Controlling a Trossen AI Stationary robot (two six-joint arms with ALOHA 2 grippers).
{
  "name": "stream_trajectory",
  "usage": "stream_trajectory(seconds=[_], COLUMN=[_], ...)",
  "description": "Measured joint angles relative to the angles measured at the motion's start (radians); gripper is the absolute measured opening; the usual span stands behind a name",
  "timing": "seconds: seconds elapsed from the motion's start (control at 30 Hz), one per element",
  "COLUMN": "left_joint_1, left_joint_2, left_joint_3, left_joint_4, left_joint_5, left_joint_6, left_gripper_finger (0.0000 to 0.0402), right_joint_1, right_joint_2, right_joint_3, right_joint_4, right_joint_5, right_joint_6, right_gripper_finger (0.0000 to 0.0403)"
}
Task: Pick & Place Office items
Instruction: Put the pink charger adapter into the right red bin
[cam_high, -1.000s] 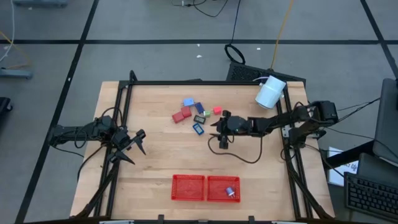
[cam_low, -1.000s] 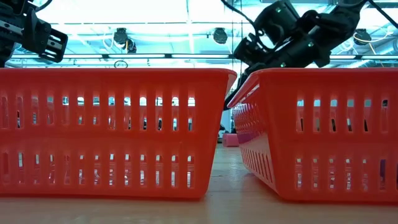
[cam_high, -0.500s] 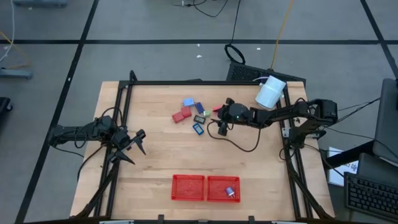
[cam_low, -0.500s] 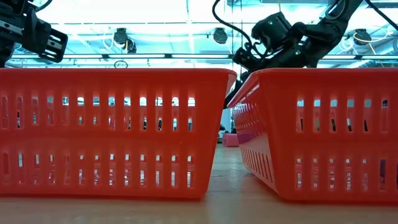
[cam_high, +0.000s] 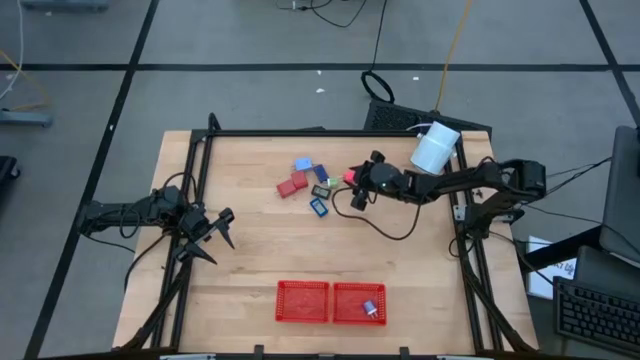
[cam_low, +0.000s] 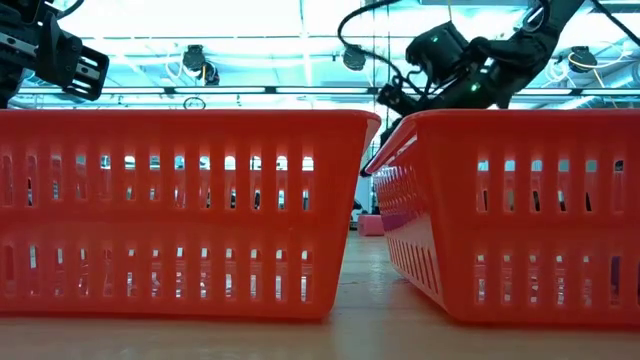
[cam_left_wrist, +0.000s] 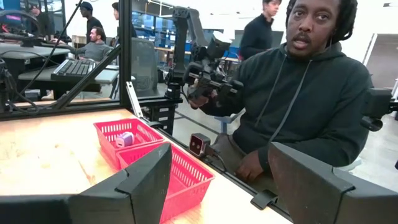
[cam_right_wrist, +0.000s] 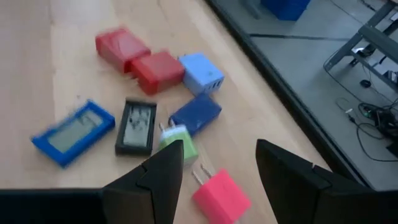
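Note:
The office items lie in a cluster at the table's far middle. They are two red blocks (cam_right_wrist: 140, 57), a light blue one (cam_right_wrist: 202, 73), a dark blue one (cam_right_wrist: 194, 113), a green-white one (cam_right_wrist: 180, 144), a black one (cam_right_wrist: 138, 126), a flat blue one (cam_right_wrist: 73, 132) and a pink-red plug (cam_right_wrist: 221, 196). My right gripper (cam_high: 356, 190) hangs open over the cluster's right end, with the plug (cam_high: 349, 177) below its fingers and untouched. My left gripper (cam_high: 215, 238) waits open at the table's left edge.
Two red mesh trays (cam_high: 302, 301) (cam_high: 352, 293) stand side by side at the near edge, and the right one holds a small blue-purple piece (cam_high: 369, 308). A white cylinder (cam_high: 435, 148) lies at the far right corner. A person in a dark hoodie (cam_left_wrist: 298, 112) sits just beyond the near edge.
My right gripper has swung toward the table's far edge, from the bare wood near the cluster up to the cluster's right end, turning as it went. Its finger gap looks the same. The items have kept their places.

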Motion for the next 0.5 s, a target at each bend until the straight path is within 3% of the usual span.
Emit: stream_trajectory(seconds=[0.3, 0.5], left_joint_1=[0.000, 0.000], left_joint_2=[0.000, 0.000], left_joint_3=[0.000, 0.000], left_joint_4=[0.000, -0.001], left_joint_5=[0.000, 0.000], left_joint_6=[0.000, 0.000], left_gripper_finger=[0.0271, 0.0271], right_joint_1=[0.019, 0.019], right_joint_2=[-0.226, -0.292], right_joint_3=[-0.024, -0.184], right_joint_4=[-0.107, 0.068], right_joint_5=[-0.014, -0.158], right_joint_6=[0.074, 0.086], right_gripper_finger=[0.0192, 0.0192])
